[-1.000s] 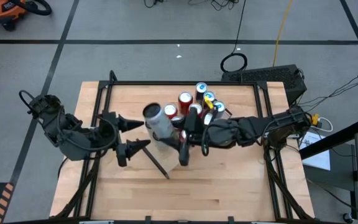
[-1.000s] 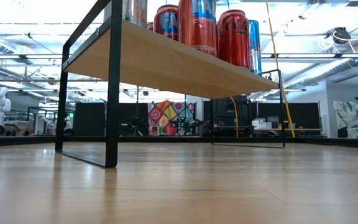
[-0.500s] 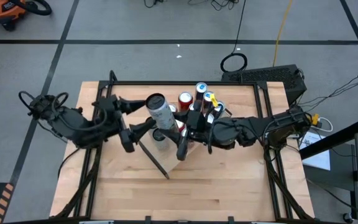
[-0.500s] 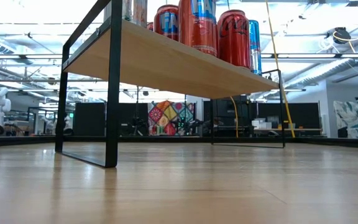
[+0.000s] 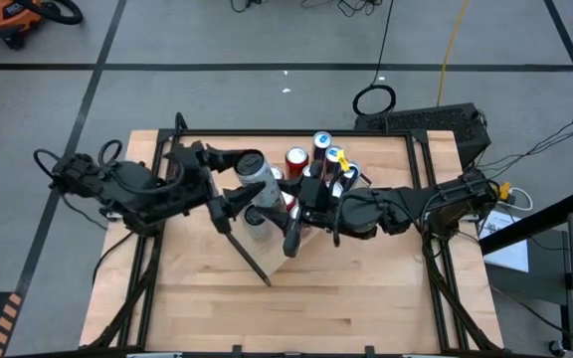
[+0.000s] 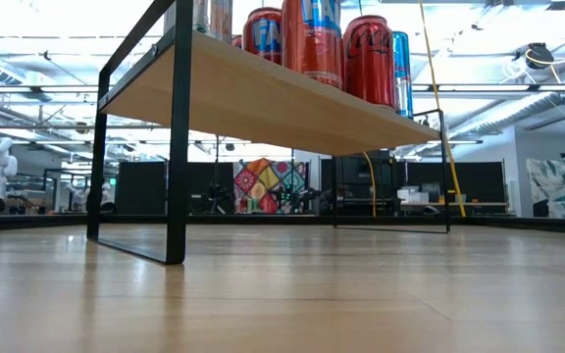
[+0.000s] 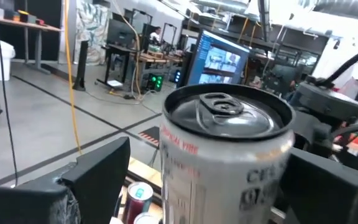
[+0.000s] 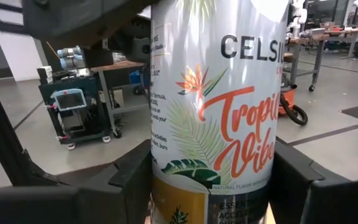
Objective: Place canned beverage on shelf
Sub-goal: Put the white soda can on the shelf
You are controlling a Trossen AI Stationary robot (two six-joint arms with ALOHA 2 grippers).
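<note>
Can (image 5: 256,176) gripped by right tool (image 5: 292,214); left tool (image 5: 229,183) apparently open.

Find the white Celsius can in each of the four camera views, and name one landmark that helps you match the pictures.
High view: white Celsius can left of centre, between the left pincer and right pincer.
Low view: not identifiable; only the shelf with red and blue cans.
Left wrist view: centre, silver top and pull tab showing.
Right wrist view: fills the centre, printed side on.
Shared landmark: the can's Celsius lettering, in both wrist views.
</note>
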